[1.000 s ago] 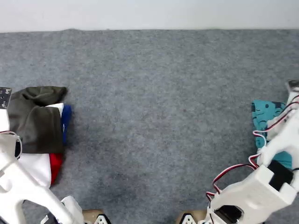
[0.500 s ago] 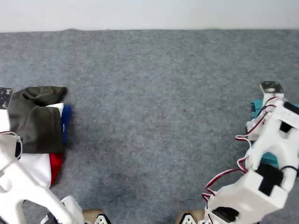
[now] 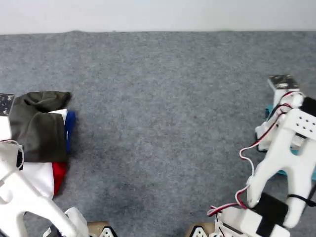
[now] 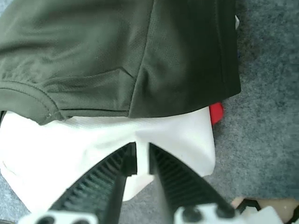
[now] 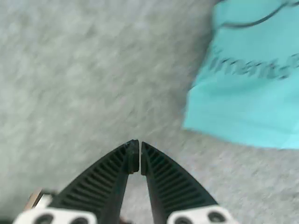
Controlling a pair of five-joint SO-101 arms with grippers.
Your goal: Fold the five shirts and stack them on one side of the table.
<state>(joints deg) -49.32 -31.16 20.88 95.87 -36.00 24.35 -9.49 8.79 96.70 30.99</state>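
Right end effector [image 5: 140, 158]: pressed together, over the worktop [image 5: 93, 70], just beside the teal shirt [image 5: 252, 84]. Left end effector [image 4: 142, 158]: narrowly spread, over the white shirt [image 4: 70, 149].

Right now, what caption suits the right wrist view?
Shut jaws over the grey table, a teal shirt lying nearby.

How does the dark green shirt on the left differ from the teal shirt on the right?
The dark green shirt is plain, while the teal shirt carries printed markings. The dark green shirt lies on top of a pile, over a white shirt, a red shirt and a blue shirt; the teal shirt lies straight on the grey table. Both sit near the table's sides.
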